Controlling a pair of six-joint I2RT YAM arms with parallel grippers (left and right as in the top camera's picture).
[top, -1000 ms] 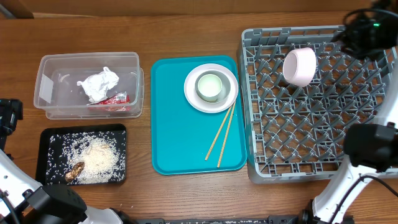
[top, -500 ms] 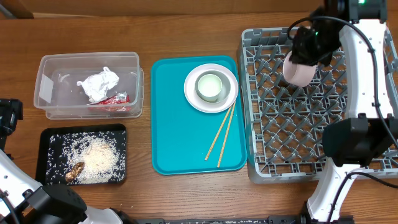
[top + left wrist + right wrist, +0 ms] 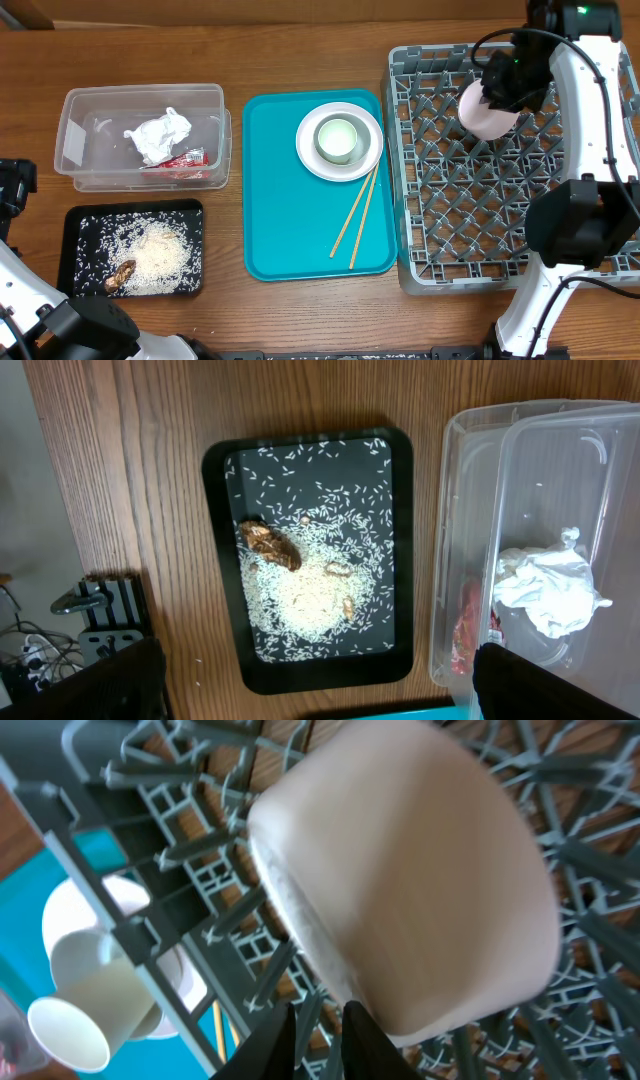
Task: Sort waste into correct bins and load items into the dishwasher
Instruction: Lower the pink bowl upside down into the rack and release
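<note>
The right arm has swung in from the far right corner of the table, and the right gripper [image 3: 512, 84] now hangs directly over the pink bowl [image 3: 483, 117]. The bowl sits in the far part of the dish rack [image 3: 470, 235]. A second ago it lay on its side with its mouth showing. Now I see mostly its rounded outside, and it has shifted slightly to the right, so I'd say it is being turned over onto the prongs.

The wrist camera is smeared with motion. The two dark fingers [image 3: 272, 1042] sit close together by the bowl's rim, but I cannot tell whether they are pinching it or only nearby.

The left gripper [image 3: 315, 665] hovers above the black tray of rice [image 3: 80, 222] at the near left, beside the clear bin [image 3: 75, 115]. Its fingers are spread wide with nothing between them.

As I read it, the bowl is as good as loaded. What remains is on the teal tray [image 3: 285, 215] in the middle: the cup [image 3: 338, 140] standing on the white plate [image 3: 368, 160], and the chopsticks [image 3: 357, 220] lying just near of them.
</note>
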